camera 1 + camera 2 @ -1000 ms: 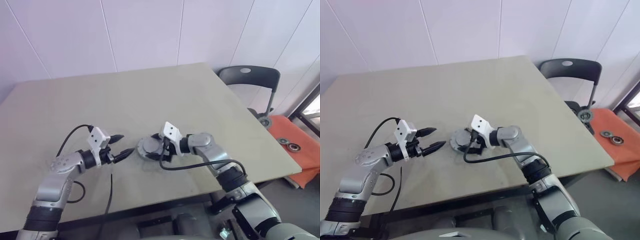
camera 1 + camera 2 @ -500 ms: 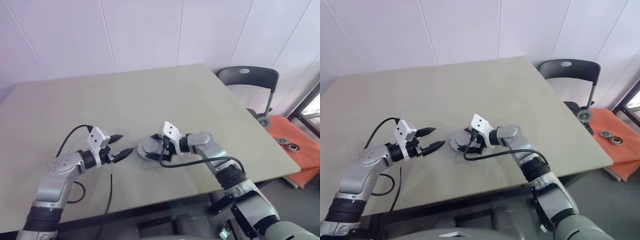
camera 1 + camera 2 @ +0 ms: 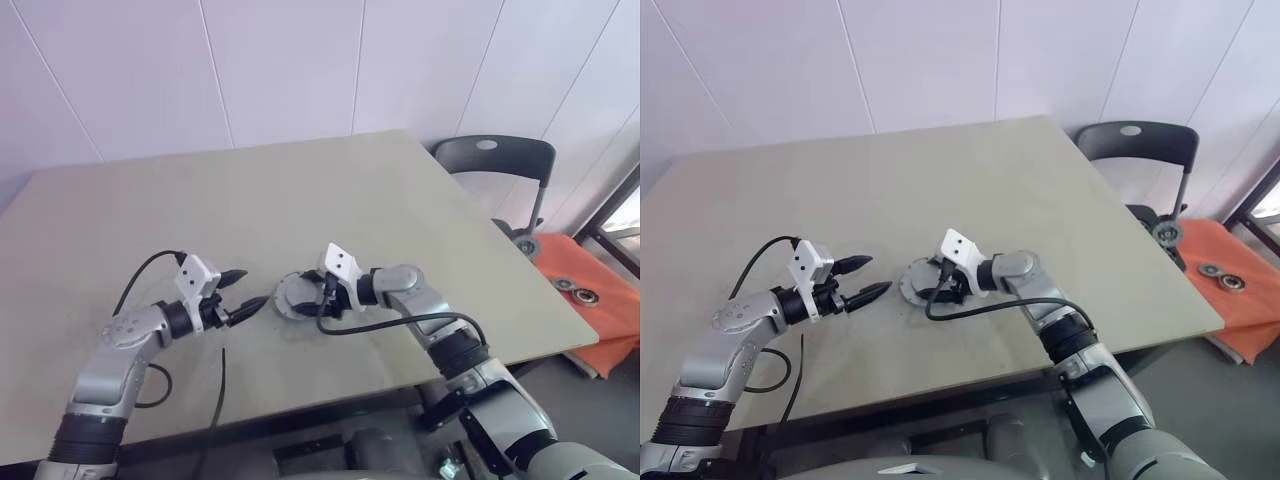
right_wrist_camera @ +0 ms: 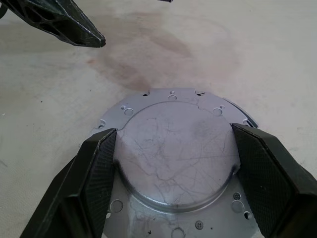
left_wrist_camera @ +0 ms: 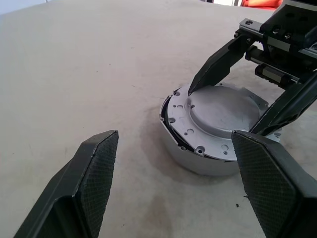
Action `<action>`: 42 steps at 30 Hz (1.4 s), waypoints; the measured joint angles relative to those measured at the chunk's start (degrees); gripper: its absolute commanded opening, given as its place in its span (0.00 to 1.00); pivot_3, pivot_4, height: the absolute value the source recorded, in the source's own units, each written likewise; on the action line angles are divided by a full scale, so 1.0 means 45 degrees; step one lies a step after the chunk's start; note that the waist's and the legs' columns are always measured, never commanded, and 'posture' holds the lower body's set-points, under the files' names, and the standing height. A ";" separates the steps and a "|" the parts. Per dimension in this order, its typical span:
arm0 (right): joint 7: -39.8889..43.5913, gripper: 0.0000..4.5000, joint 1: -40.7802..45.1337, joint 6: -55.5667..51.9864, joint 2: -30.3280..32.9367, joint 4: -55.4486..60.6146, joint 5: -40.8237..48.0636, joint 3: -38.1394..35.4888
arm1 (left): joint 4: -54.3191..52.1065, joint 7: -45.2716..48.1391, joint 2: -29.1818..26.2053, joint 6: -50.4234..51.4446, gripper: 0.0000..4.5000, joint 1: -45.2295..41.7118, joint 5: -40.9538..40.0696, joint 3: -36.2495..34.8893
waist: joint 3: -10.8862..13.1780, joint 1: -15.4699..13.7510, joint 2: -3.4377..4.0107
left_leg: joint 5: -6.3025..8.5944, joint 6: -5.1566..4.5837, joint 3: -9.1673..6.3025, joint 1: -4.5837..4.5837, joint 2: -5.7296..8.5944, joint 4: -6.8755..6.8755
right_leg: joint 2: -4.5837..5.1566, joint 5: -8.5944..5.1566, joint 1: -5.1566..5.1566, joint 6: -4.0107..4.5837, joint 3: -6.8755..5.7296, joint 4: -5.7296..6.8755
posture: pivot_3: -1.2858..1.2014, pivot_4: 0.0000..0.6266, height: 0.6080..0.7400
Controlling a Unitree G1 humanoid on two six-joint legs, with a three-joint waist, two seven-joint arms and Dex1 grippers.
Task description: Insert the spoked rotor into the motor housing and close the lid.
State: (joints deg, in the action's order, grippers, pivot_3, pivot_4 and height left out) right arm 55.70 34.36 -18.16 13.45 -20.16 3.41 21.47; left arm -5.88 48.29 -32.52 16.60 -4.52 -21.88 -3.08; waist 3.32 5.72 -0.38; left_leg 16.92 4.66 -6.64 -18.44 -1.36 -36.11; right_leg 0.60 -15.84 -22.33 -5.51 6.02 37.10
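The lid (image 4: 173, 148), a grey metal disc with a raised round centre and a holed flange, lies on top of a low round body on the table (image 3: 300, 200). My right gripper (image 3: 322, 298) reaches over it from the right. Its two fingers (image 4: 99, 163) press against opposite sides of the raised centre. A dark sliver of the motor housing (image 5: 170, 130) shows under the lid's rim. The spoked rotor is hidden. My left gripper (image 3: 250, 288) hovers just left of the lid, open and holding nothing, with its fingertips (image 5: 96, 168) apart from the lid.
A black cable (image 3: 220, 380) trails from my left arm over the table's near edge. At the right, beyond the table, stand a dark chair (image 3: 490, 160) and an orange mat (image 3: 590, 300) with small metal parts on it.
My right gripper's fingers have drawn in against the raised centre of the lid. The left arm has held still. The view has shifted slightly.
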 measured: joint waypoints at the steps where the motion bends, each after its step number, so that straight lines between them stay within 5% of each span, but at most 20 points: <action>1: -0.0018 0.71 0.0063 -0.0001 -0.0050 -0.0105 0.0001 -0.0005 | 0.0000 0.0001 0.0002 0.0000 0.86 0.0000 0.0000 0.0000 | 0.0000 0.0014 0.0000 | 0.0000 0.0000 0.0000 0.0002 0.0000 -0.0001 | -0.0002 0.0000 0.0001 0.0000 0.0001 0.0002 | 0.52 0.00 1.00; 42: -0.0152 0.71 0.0580 -0.0540 -0.1071 -0.0818 -0.0160 -0.0340 | -0.0226 -0.0007 -0.0009 0.0009 0.86 0.0108 -0.0006 -0.0115 | 0.0008 0.0372 0.0003 | 0.0000 0.0001 0.0002 -0.0014 -0.0005 0.0024 | -0.0009 0.0008 -0.0037 0.0013 0.0007 0.0002 | 0.52 0.00 1.00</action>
State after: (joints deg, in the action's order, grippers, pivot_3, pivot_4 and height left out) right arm 55.01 36.97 -20.59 8.63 -23.85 2.69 19.94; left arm -6.90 48.26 -32.56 16.65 -4.04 -21.91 -3.59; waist 3.35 7.39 -0.36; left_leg 16.92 4.66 -6.63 -18.51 -1.38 -36.00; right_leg 0.56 -15.80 -22.49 -5.45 6.05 37.11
